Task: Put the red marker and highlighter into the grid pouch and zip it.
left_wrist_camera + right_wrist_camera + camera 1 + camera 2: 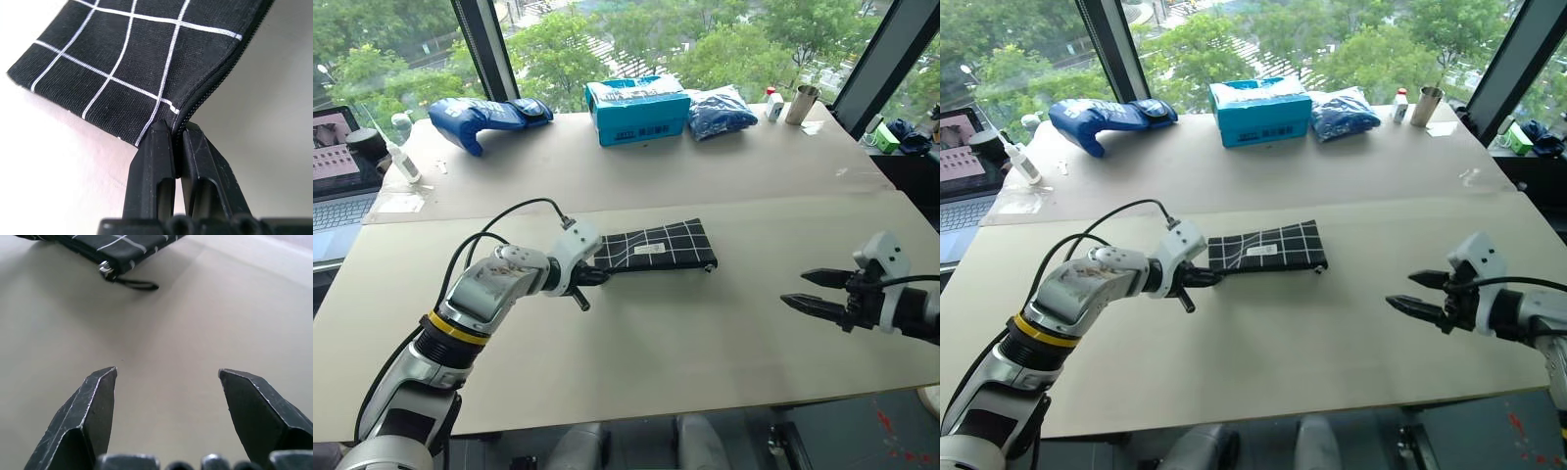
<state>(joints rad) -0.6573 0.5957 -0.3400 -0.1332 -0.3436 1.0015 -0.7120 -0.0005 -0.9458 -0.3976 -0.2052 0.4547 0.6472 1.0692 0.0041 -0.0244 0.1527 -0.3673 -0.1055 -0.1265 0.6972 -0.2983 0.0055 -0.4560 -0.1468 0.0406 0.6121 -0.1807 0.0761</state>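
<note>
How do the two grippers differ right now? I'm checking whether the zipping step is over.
The left gripper is shut on a corner of the grid pouch, while the right gripper is open and holds nothing. The left one touches the pouch at its left end; the right one hangs apart from it, off to the right over bare table. The zipper pull sits at the pouch's right end. Both have two black fingers.

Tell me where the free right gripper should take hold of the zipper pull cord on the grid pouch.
Grip the pull cord at its loop, where it trails free on the table past the grid pouch corner. Come from the robot's right with the open right gripper, probably low. The left gripper pinches the opposite corner.
</note>
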